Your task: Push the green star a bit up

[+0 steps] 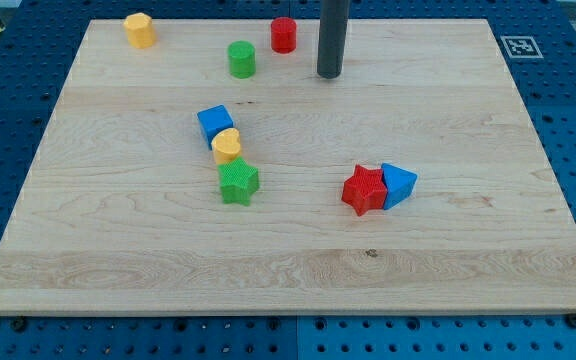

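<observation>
The green star [238,183] lies left of the board's middle. A yellow rounded block [227,146] touches its upper edge, and a blue cube [214,123] sits just above that one. My tip [329,74] is near the view's top, right of centre, far above and to the right of the green star and touching no block.
A green cylinder [241,59] and a red cylinder [284,34] stand left of my tip. A yellow hexagonal block [140,30] sits at the top left. A red star [364,190] touches a blue triangular block [398,184] right of centre. The wooden board [118,250] rests on a blue perforated table.
</observation>
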